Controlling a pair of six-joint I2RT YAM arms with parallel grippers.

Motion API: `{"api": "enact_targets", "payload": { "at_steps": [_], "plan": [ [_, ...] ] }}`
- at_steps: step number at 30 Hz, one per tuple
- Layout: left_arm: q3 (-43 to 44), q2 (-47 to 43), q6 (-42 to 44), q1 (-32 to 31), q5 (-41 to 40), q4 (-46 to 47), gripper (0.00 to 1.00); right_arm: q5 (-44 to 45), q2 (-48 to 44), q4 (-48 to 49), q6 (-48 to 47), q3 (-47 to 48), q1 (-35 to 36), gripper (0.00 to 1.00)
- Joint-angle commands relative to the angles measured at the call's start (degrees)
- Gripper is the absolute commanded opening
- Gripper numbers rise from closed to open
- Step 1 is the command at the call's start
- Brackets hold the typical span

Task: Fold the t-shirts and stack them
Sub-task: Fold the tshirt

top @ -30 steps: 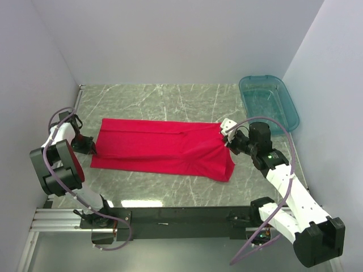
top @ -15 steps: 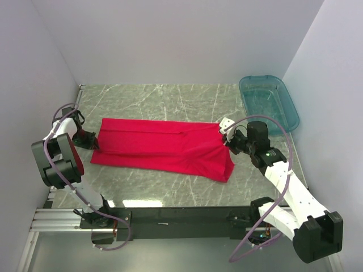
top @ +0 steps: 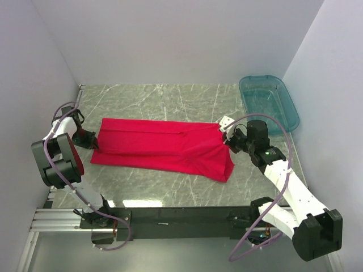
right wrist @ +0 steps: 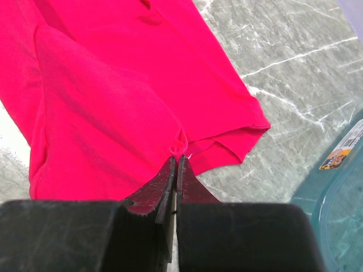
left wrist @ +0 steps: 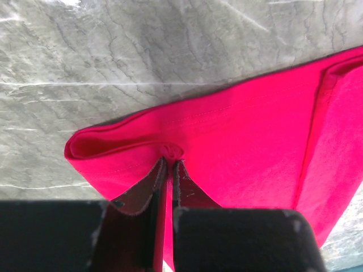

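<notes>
The red t-shirt point(top: 161, 148) lies folded lengthwise as a long band across the marble table. My left gripper point(top: 94, 143) is shut on the t-shirt's left end, pinching a fold of fabric point(left wrist: 170, 152) close to the table. My right gripper point(top: 224, 139) is shut on the t-shirt's right end, pinching a bunched edge point(right wrist: 179, 148) lifted well off the surface. The cloth point(right wrist: 102, 102) lies mostly flat between the two grips. No neck label shows.
A teal plastic bin point(top: 269, 102) stands at the back right, close behind my right arm; its rim shows in the right wrist view point(right wrist: 340, 187). White walls close the table at left, back and right. The black rail point(top: 181, 218) runs along the near edge.
My left gripper has shifted slightly back with the shirt's end. The right gripper has edged back slightly, still holding.
</notes>
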Motion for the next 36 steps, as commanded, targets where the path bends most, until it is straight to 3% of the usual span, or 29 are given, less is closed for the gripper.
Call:
{"api": "enact_targets", "payload": {
  "at_steps": [1,27,36],
  "plan": [
    [2.4,-1.8,0.6,0.0,-1.8,-0.4,0.08,0.6,0.4,2.4,0.5,2.8,-0.3,0.00],
    [2.2,-0.2,0.4,0.0,-1.2,0.5,0.08,2.0,9.8,4.2,-0.2,9.4,-0.3,0.00],
    [2.4,0.8,0.6,-0.1,-1.2,0.8,0.08,-2.6,14.1,3.6,-3.4,12.9,-0.2,0.00]
  ]
}}
